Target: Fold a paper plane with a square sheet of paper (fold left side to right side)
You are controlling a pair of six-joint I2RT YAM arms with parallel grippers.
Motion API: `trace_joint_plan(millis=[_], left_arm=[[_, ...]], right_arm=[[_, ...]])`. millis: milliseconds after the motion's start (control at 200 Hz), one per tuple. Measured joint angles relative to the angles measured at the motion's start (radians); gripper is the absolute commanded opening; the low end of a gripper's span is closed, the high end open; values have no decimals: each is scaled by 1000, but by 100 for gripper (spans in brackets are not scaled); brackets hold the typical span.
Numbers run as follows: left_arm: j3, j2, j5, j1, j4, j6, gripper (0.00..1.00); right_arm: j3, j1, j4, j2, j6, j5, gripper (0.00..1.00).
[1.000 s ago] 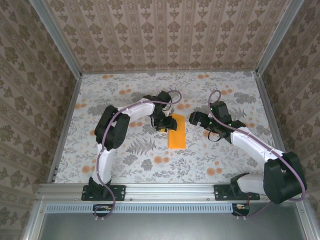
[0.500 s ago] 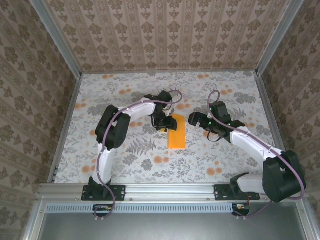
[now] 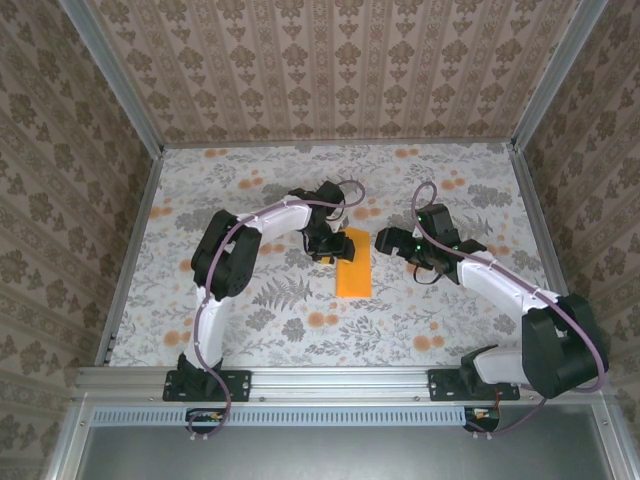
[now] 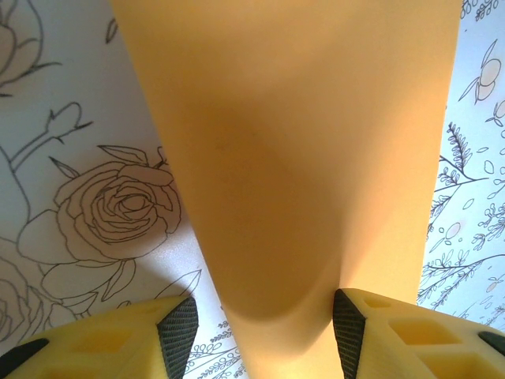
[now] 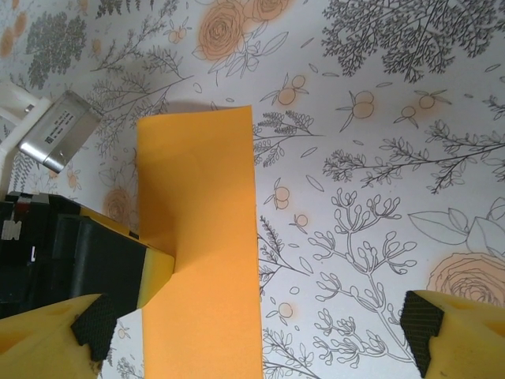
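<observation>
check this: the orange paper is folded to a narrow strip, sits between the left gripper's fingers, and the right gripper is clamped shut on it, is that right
Not quite: the right gripper is open, jaws wide apart, not clamped on the orange paper, as the right wrist view shows. The narrow strip between the fingers of the left gripper is as you said.

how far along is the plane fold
Done: the paper already lies folded in half, a narrow strip rather than a square. In hand: the left tool has its left long edge between its fingers, while the right tool hovers open beside it. Left: every diagonal crease; no pointed nose yet.
</observation>
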Motion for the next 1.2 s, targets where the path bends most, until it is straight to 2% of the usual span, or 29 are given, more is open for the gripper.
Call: trace_joint_plan(millis=[145,380,480,650,920,1200], left_arm=[[0,0,-2,0,0,0,54],[0,0,-3,0,0,0,54],[0,0,-3,0,0,0,54],[0,0,-3,0,0,0,54],[0,0,-3,0,0,0,54],[0,0,-3,0,0,0,54]], right_arm=[[0,1,11,47,7,-47,71],[5,18,70,178,34,-147,21],[25,33,83,241,44,-175,8],[69,60,108,324,50,-200,2],[137,94,108,420,46,-197,2],[165,106,61,448,34,-156,2]])
